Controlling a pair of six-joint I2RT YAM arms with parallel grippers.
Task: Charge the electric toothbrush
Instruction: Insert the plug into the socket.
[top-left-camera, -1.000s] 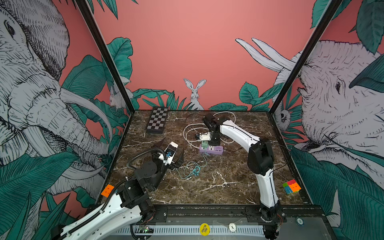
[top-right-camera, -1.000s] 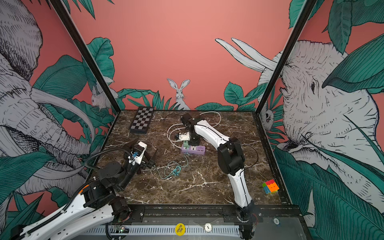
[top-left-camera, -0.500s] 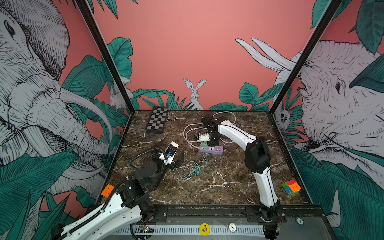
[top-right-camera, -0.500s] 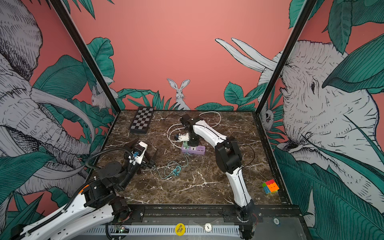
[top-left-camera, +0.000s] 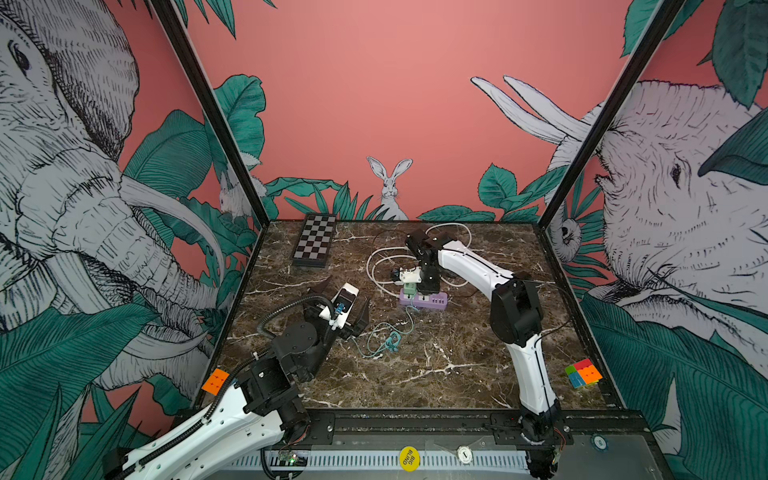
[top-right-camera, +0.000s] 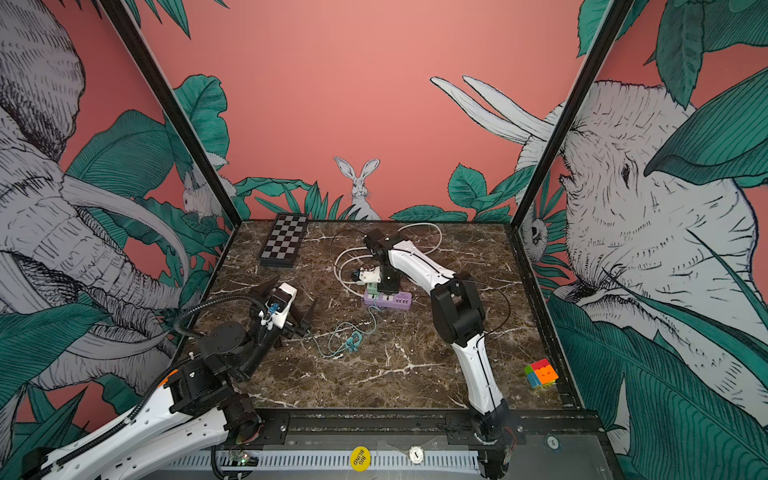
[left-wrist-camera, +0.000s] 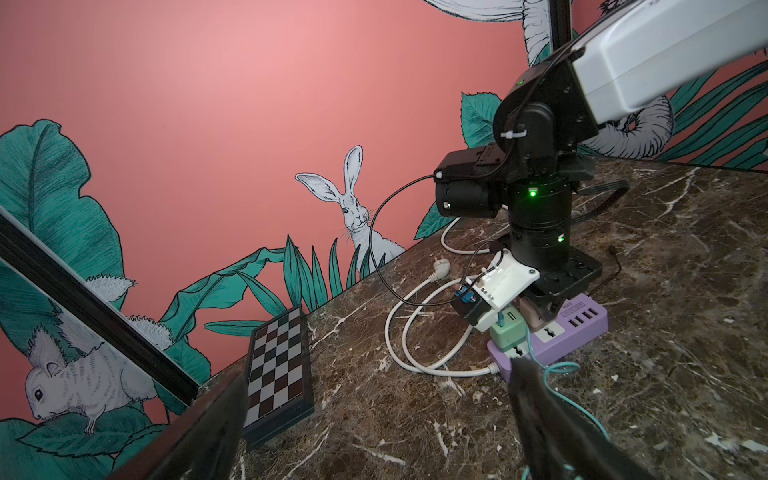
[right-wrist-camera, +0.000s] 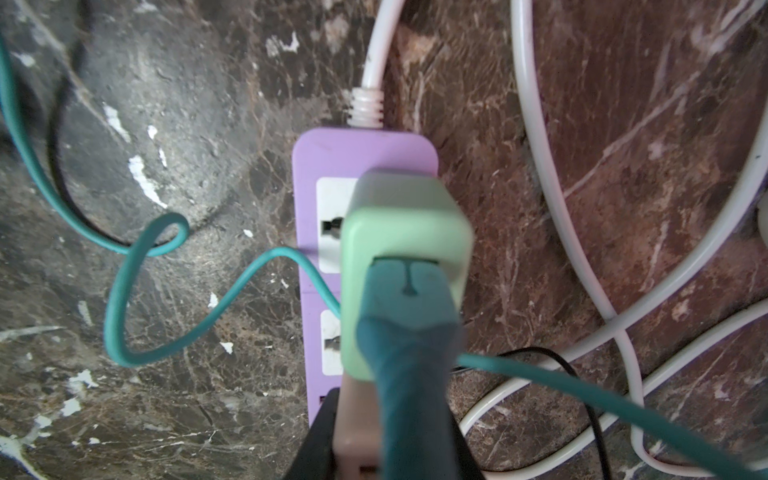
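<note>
left gripper (top-left-camera: 345, 296): jaws spread wide and empty, high over the marble (top-left-camera: 415, 374) at the front left, apart from the cable and the strip.
teal cable (top-left-camera: 388, 341): lies in loose loops, from a small tangle near the left gripper up to the plug in the adapter's face. there is plenty of slack, so it should not drag on the adapter.
toothbrush: i cannot pick it out in any view; only its charging lead and adapter show.
mint adapter (right-wrist-camera: 407, 232): upright over the cord end of the strip and covering a socket. whether its pins are home, i cannot tell.
right gripper (top-left-camera: 417, 289): points straight down, jaws drawn narrow and clamped on a beige block beside the mint adapter.
purple power strip (top-left-camera: 432, 300): lies flat on the marble and looks light and unanchored.
white cord (top-left-camera: 376, 266): coils behind the strip, its plug (left-wrist-camera: 442, 266) lying loose on the marble.
step in hand: likely seating the beige block in a socket.
doing it well: square the pins over the slots and press straight down without tilt. an off-centre push may tip or slide the strip, so the free left gripper could steady its far end.
</note>
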